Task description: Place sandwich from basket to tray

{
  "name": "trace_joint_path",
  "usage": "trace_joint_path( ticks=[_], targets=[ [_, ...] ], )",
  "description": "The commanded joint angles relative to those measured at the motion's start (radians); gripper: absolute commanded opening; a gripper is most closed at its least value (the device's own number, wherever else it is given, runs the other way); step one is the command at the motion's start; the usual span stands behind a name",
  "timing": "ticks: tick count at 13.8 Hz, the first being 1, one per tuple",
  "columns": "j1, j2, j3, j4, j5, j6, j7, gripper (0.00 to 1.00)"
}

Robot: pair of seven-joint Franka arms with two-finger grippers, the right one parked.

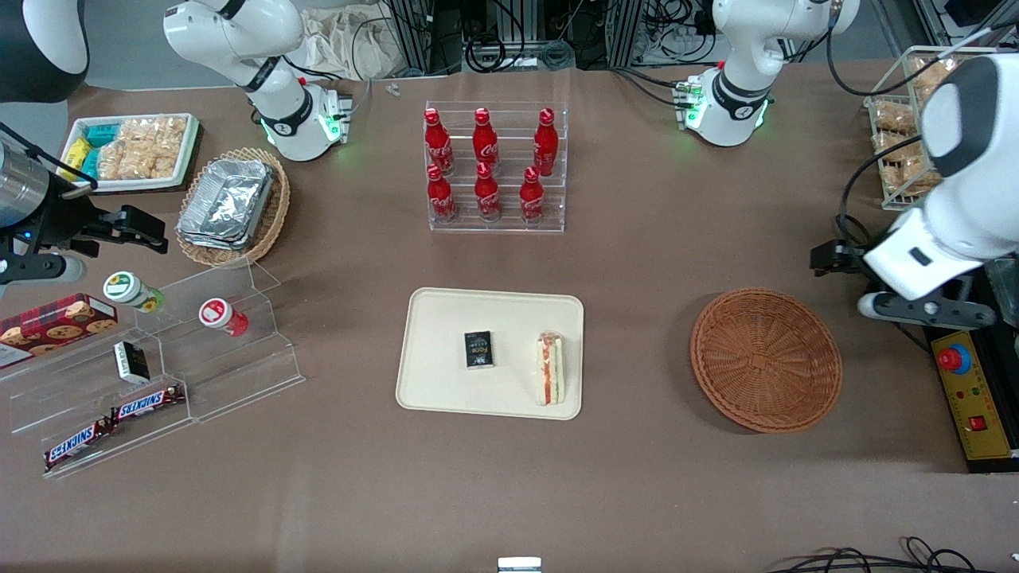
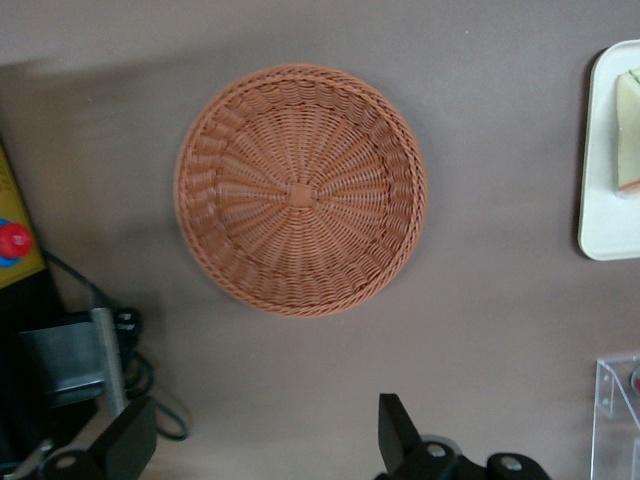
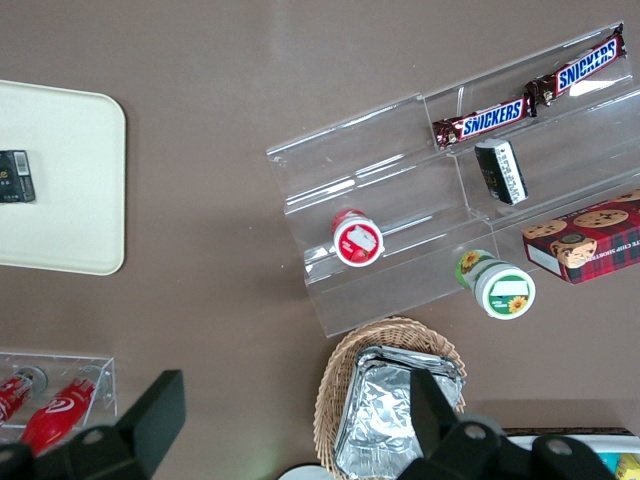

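Looks done imo: sandwich sits on the tray, center frame; basket has nothing in it. Hand is released, holding nothing, w/ the basket below it in the wrist view.

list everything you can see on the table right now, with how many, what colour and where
Sandwich: one, white with pink and green filling, on the tray.
Tray: one, cream, table middle.
Small packet: one, black, on the tray beside the sandwich.
Basket: one, reddish-brown, empty, toward the working arm's end.
Cola bottles: six, red, in a clear rack.
Foil containers: silver stack, in a paler wicker basket.
Snickers bars: two, brown, on clear steps.
Cookie box: one, red, toward the parked arm's end.
Gripper: open, above the table beside the basket.
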Motion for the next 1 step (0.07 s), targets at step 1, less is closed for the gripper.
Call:
trace_joint_path(
  ticks=[1],
  targets=[
    [0.011,0.11,-0.007,0.169,-0.001,-0.086,0.037,1.0]
  ],
)
